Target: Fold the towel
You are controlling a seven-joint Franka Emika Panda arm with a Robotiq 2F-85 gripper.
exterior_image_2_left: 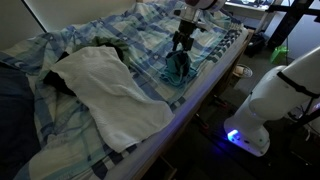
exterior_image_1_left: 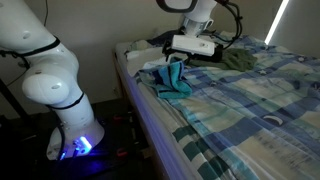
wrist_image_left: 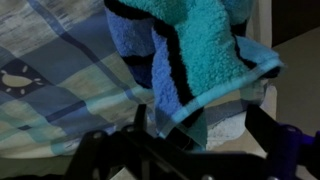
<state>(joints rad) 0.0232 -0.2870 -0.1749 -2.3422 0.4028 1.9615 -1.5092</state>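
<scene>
The towel (exterior_image_1_left: 172,80) is teal with dark navy stripes and lies bunched in a raised heap near the bed's edge, as both exterior views (exterior_image_2_left: 177,68) show. My gripper (exterior_image_1_left: 180,58) hangs right above it, pointing down (exterior_image_2_left: 182,42). In the wrist view the towel (wrist_image_left: 190,50) fills the upper middle, and a folded corner of it reaches down between my two dark fingers. The gripper (wrist_image_left: 200,112) is open, with its fingers standing wide apart on either side of the cloth and not pressing on it.
A light-blue plaid bedsheet (exterior_image_1_left: 250,100) covers the bed (exterior_image_2_left: 60,115). A large white cloth (exterior_image_2_left: 110,90) lies spread on it, and an olive-green garment (exterior_image_1_left: 238,60) sits further back. The robot's white base (exterior_image_1_left: 60,85) stands on the floor beside the bed edge.
</scene>
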